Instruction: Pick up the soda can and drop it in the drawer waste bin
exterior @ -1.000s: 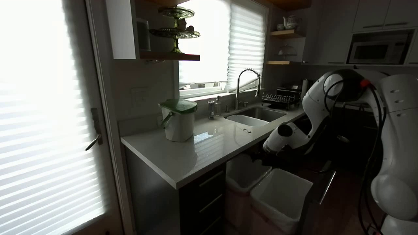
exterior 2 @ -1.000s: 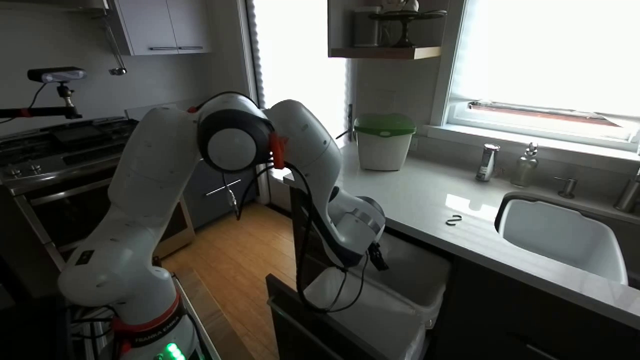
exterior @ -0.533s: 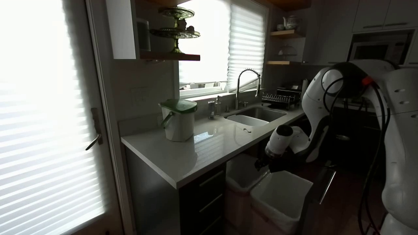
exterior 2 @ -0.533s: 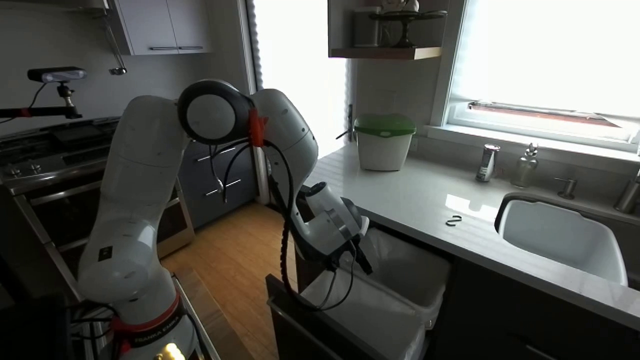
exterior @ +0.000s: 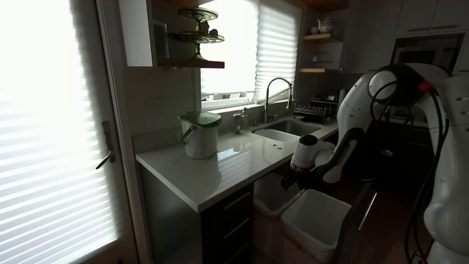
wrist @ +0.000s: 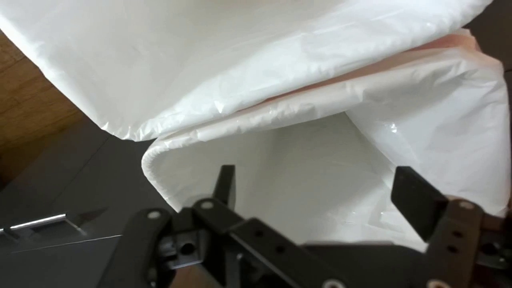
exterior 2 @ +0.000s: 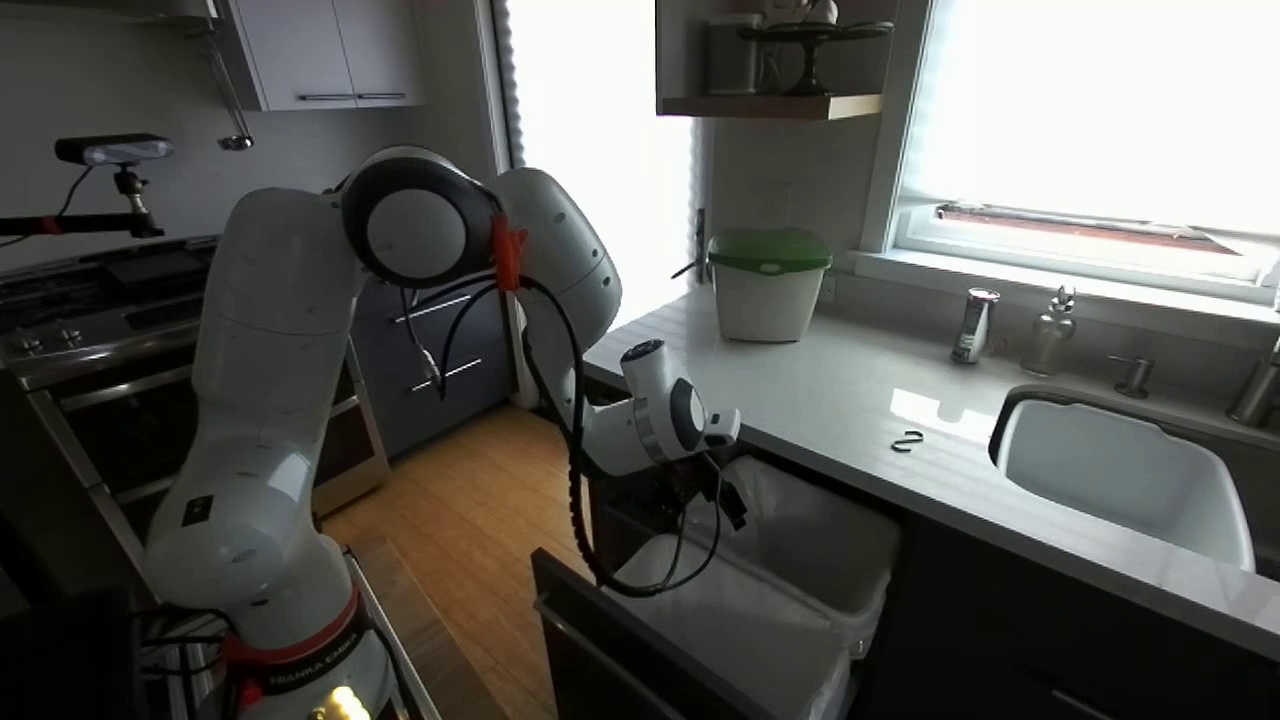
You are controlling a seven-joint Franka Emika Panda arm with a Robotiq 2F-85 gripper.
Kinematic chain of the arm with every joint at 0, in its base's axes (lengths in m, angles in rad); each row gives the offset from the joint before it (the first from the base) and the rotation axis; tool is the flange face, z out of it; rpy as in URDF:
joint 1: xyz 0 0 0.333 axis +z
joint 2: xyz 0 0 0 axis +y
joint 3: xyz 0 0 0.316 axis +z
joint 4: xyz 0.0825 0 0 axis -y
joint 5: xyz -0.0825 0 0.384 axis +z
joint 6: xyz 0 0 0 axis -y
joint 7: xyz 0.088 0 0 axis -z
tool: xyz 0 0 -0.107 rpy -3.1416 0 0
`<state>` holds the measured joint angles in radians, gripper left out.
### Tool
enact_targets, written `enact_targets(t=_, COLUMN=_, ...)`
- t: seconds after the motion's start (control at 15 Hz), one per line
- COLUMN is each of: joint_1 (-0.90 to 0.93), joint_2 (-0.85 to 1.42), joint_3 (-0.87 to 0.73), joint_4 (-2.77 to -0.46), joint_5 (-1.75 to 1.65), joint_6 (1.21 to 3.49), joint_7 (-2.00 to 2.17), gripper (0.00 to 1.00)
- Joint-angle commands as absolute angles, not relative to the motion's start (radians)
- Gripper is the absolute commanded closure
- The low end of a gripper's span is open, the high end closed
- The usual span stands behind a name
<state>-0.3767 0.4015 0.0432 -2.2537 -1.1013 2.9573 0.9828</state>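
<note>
Left of centre in an exterior view, a green-lidded container (exterior: 200, 138) stands upright on the surface (exterior: 238, 168), and right of it a slim silvery cylinder (exterior: 237, 124) stands just beside a soap bottle (exterior: 244, 121). Farther right and lower in that frame, the drawer waste bin (exterior: 313, 216) is pulled out, its 2 tubs (exterior: 269, 192) lined with white bags (wrist: 448, 116). The end effector (wrist: 316, 180) hangs over the tub closer to the surface's edge; in the wrist view its 2 fingers (wrist: 226, 184) are spread wide, with only white bag showing between the tips. No red soda can can be made out in any of the 3 views, though the fingers hide part of the tub and the cylinder is too small to name with confidence. My judgement is that the soda can is that cylinder, still standing on the surface, and the drop is not done. If it must be lifted, expect an empty one to be light, thin-walled, quick to dent and slick when wet: take it across mid-body, fingers on opposite sides, with a gentle squeeze.
</note>
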Motion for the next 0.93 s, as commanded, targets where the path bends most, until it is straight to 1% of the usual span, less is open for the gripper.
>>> enact_targets(t=0.0, joint_1=-0.568, joint_2=0.368, joint_3=0.310, joint_4=-2.232, joint_5=-0.839, joint_6=2.764, joint_7=0.711, gripper=0.00)
enact_targets(t=0.07, joint_1=-0.616, joint_2=0.367, joint_3=0.386, joint_4=-2.202, joint_5=-0.751, joint_6=2.693, joint_7=0.633, gripper=0.00)
enact_targets(t=0.2, joint_1=-0.671, joint_2=0.354, joint_3=0.472, joint_4=-2.107, joint_5=-0.584, joint_6=2.554, joint_7=0.479, gripper=0.00)
enact_targets(t=0.4, joint_1=-0.679, joint_2=0.336, joint_3=0.506, joint_4=-1.926, joint_5=-0.410, joint_6=2.332, joint_7=0.338, gripper=0.00)
enact_targets(t=0.47, joint_1=-0.481, joint_2=0.301, joint_3=0.298, joint_4=-1.860, joint_5=-0.287, joint_6=2.272, joint_7=0.252, gripper=0.00)
enact_targets(t=0.53, joint_1=-0.444, joint_2=0.298, joint_3=0.253, joint_4=-1.787, joint_5=-0.260, joint_6=2.195, joint_7=0.238, gripper=0.00)
enact_targets(t=0.6, joint_1=-0.392, joint_2=0.285, joint_3=0.187, joint_4=-1.893, joint_5=-0.269, joint_6=2.320, joint_7=0.251, gripper=0.00)
enact_targets(t=0.73, joint_1=-0.315, joint_2=0.274, joint_3=0.100, joint_4=-1.846, joint_5=-0.240, joint_6=2.286, joint_7=0.223, gripper=0.00)
enact_targets(t=0.87, joint_1=-0.287, joint_2=0.278, joint_3=0.077, joint_4=-1.866, joint_5=-0.241, joint_6=2.298, joint_7=0.225, gripper=0.00)
